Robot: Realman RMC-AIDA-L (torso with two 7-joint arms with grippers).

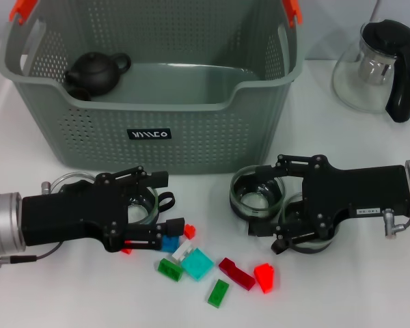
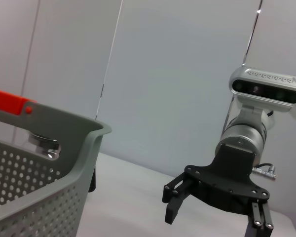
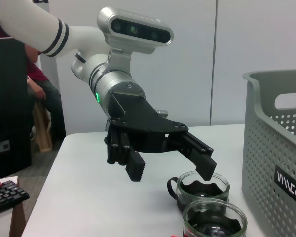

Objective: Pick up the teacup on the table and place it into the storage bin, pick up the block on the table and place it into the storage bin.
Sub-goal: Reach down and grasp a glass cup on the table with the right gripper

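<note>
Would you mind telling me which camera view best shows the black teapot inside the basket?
The head view: the teapot sits whole in the basket's back left corner. Both wrist views show only basket wall, no teapot.

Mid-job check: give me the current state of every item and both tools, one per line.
storage bin: upright on the table, a black teapot inside it.
left tool: open, above a glass teacup.
right tool: open, over two glass teacups.
blocks: loose on the table, none in the bin.
glass pitcher: upright, lid on, beside the bin.
</note>
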